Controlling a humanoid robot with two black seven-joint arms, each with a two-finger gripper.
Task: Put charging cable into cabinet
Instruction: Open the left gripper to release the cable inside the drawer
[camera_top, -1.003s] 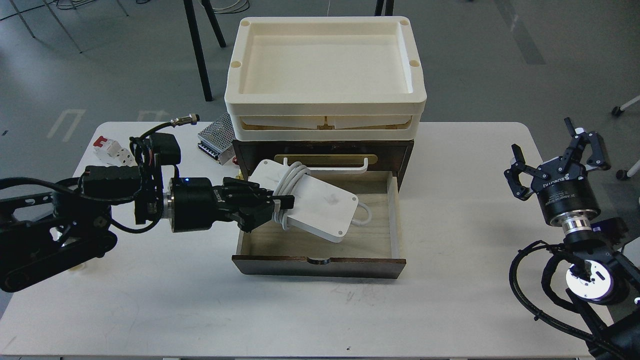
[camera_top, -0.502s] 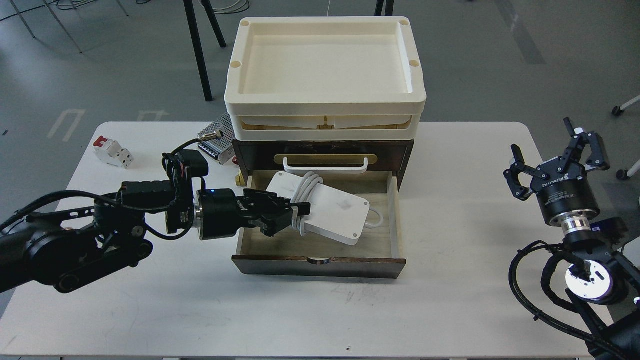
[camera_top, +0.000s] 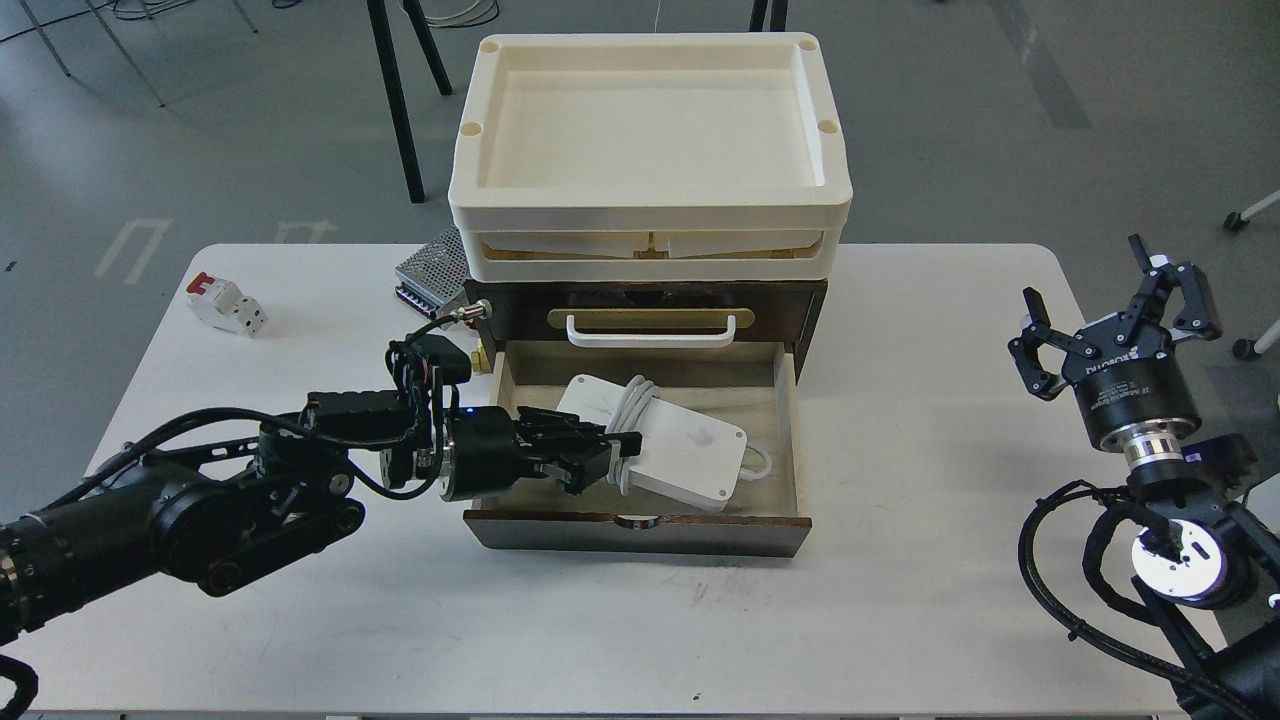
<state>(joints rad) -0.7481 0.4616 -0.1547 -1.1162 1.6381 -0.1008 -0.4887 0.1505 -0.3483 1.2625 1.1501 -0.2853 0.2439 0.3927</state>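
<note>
The left end effector (camera_top: 612, 458) pinches the charging cable (camera_top: 662, 442) low inside the open drawer (camera_top: 790, 440) of the cabinet (camera_top: 500, 305), where a loose cord loop might snag the drawer's edge.

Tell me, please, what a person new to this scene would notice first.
First, the left gripper holding the charging cable, a white brick wound with cord, inside the open drawer of the cabinet at the table's middle. Next, the big cream trays stacked on the cabinet. The right gripper waits open at the table's right edge, holding nothing.
</note>
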